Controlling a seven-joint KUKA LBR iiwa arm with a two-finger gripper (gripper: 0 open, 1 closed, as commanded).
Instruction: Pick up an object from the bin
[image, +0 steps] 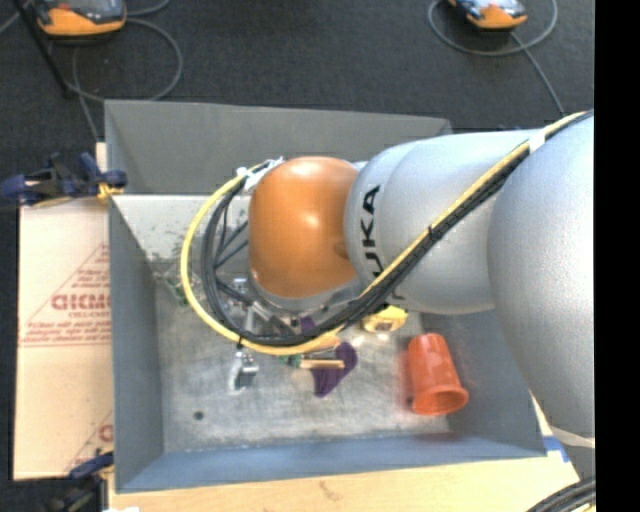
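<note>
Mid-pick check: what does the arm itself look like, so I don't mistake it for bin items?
Thick, rounded silver-grey arm with black KUKA lettering. An orange dome cover caps the wrist. A yellow cable runs along it and loops with black cables around the wrist.

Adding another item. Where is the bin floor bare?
Bare: the strip between the near wall and the purple piece, left of the orange cup, into the near-left corner. Crowded: under the arm, around the yellow piece.

- Orange cup (433, 375): on its side, wide mouth toward the near wall, right side of bin (135, 330).
- Purple piece (333, 365): mid-floor, left of cup, apart from it.
- Yellow piece (386, 320): behind cup, partly hidden.
</note>
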